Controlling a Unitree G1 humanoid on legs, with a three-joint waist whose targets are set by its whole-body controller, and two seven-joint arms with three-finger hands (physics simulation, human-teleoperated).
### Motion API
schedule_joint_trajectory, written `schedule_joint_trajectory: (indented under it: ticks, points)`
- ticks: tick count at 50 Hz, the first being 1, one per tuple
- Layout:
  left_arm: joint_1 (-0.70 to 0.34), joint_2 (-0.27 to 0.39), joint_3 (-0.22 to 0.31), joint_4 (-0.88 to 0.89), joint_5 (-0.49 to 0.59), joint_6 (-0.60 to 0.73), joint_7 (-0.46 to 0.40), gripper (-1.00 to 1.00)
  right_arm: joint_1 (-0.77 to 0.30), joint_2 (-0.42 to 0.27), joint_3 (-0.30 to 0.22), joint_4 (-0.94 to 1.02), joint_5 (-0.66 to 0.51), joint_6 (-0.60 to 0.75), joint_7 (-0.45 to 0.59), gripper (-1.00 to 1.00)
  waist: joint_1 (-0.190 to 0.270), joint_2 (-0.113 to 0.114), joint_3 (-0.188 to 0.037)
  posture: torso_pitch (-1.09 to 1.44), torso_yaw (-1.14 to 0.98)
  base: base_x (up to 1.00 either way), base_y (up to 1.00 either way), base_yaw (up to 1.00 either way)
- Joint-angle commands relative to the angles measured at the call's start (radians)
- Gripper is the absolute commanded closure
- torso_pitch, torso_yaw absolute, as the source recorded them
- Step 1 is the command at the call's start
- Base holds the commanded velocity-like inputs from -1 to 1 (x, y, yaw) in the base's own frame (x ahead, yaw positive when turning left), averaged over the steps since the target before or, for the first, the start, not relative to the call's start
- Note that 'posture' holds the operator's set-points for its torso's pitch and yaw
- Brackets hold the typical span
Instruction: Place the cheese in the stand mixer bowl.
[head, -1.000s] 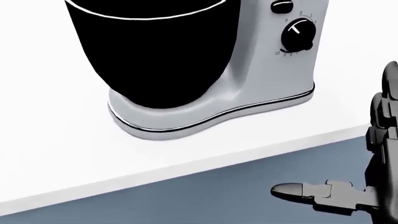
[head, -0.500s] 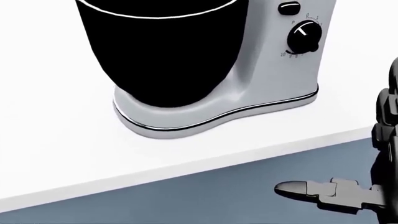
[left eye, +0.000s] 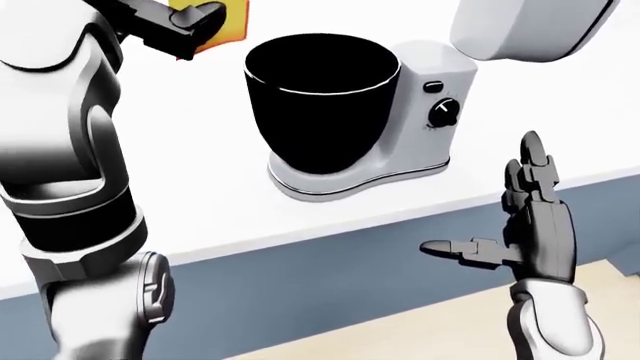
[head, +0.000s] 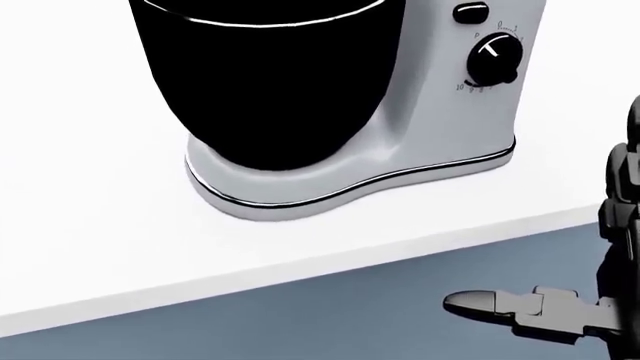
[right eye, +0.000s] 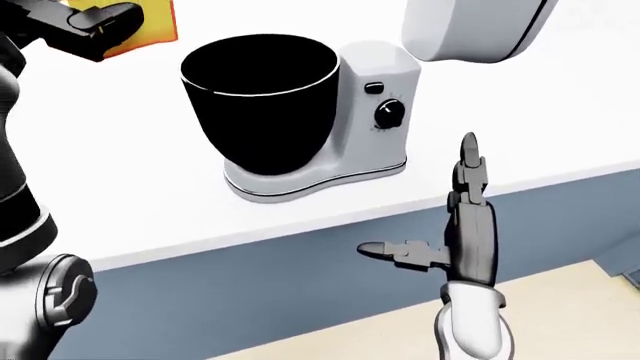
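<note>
Black fingers of the right hand (left eye: 530, 217) stand below the counter edge in the left-eye view, spread flat and upright with the thumb stuck out sideways, holding nothing and clear of every object. Beyond it the white counter (left eye: 230, 217) carries the stand mixer (left eye: 425, 112), its grey base under the black bowl (left eye: 320, 105), which sits open-topped with the mixer head (left eye: 525, 26) tilted up and out of the way. The speed dial (head: 492, 60) faces the robot.

Nearest, at the top left of both eye views, the left hand (left eye: 180, 22) is raised above the counter with its dark fingers pinched round the cheese (left eye: 228, 22), an orange-yellow block of which only an edge and a corner show past the fingers. It hangs to the left of the bowl's rim and higher than it, not yet over the opening.

The cheese looks like a small rigid wedge or slab: probably light, firm enough not to sag, with smooth faces that could slide under a loose pinch. Opposing fingers across its flat faces, near the middle, seem the safest hold. It is not fragile, so a short drop into the bowl should do no harm; the bowl mouth is wide, and the raised head leaves the way in clear from the left
</note>
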Motion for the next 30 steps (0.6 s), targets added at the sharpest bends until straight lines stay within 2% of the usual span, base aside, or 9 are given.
schedule_joint_trajectory:
  ticks: [1,10,21,30]
  points:
    - [-0.032,0.003,0.008,-0.029,0.02,-0.04,-0.001,1.0,-0.012,-0.004,-0.004,-0.036,0.003,-0.035,-0.005,-1.0,0.0,0.002,-0.023,0.0,0.0,0.0,0.0,0.0]
    - [-0.066,-0.035,-0.005,0.045,0.055,-0.095,-0.004,1.0,-0.007,-0.003,0.0,-0.032,0.003,-0.042,-0.009,-1.0,0.0,0.001,-0.025,0.0,0.0,0.0,0.0,0.0]
    - [-0.193,-0.065,-0.032,0.136,0.077,-0.111,-0.043,1.0,-0.005,-0.002,0.003,-0.036,0.01,-0.046,-0.008,-1.0,0.001,-0.004,-0.023,0.0,0.0,0.0,0.0,0.0]
    - [-0.245,-0.093,-0.042,0.231,0.087,-0.172,-0.046,1.0,-0.007,-0.002,0.005,-0.037,0.01,-0.045,-0.008,-1.0,0.001,-0.005,-0.023,0.0,0.0,0.0,0.0,0.0]
